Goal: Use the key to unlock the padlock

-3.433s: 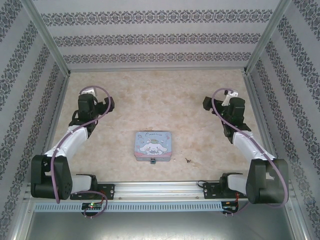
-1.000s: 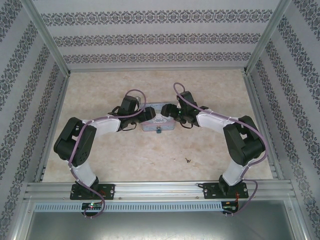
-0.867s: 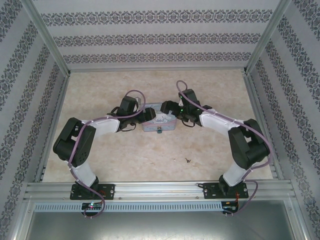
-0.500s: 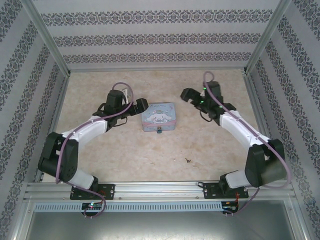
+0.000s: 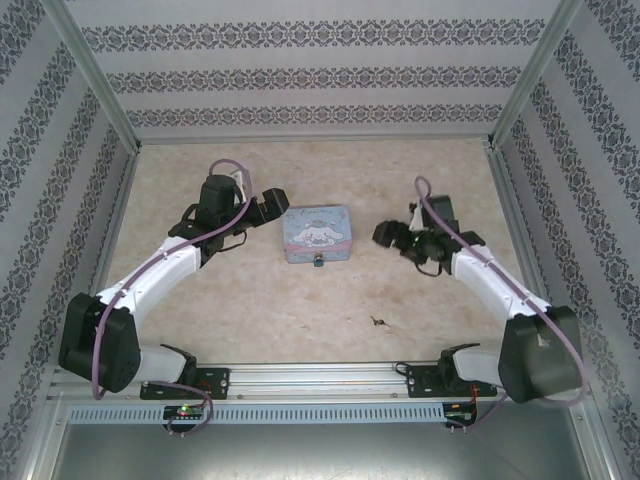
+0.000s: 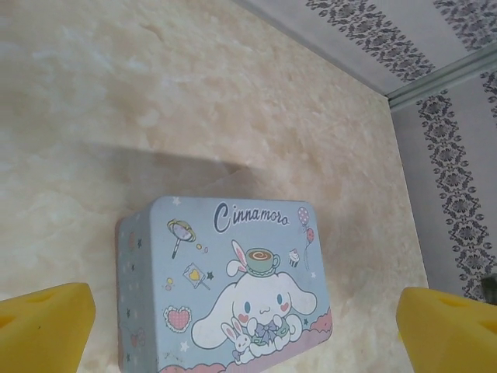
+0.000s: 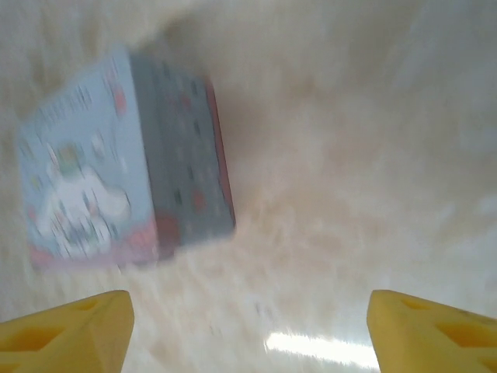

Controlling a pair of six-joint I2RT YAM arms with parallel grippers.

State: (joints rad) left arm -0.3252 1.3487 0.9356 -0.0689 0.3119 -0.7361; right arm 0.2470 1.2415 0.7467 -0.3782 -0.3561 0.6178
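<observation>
Okay, nothing grabbed yet. The tin [image 5: 318, 233] sits mid tabletop [image 5: 250, 300], lid art up. The padlock [image 5: 318, 262] hangs at the tin's near edge, centred, a tiny dark blob in the top view; the shackle is too small to make out. The key [image 5: 378, 322] looks to be the small dark speck lying flat on the tabletop, nearer the arm bases than the tin, off to its right and well apart from it.

The left pincer [image 5: 272, 207] hovers just left of the tin, jaws spread wide, holding nothing. Its wrist view looks down on the tin lid, with the yellow fingertips [image 6: 46, 322] out at the frame corners. The right pincer [image 5: 388, 234] is right of the tin and apart from it, jaws also wide and empty. Its wrist view is blurred, with the tin's side wall at upper left.

Step in hand, as I read it: pre-grasp, key pickup not started. The next move probably calls for the right pincer to go to the key, near-right of the tin. It must pinch a thin flat thing off the surface, so a low, precise close. The left one likely needs to steady the tin or padlock. Can't tell the keyhole's orientation.
</observation>
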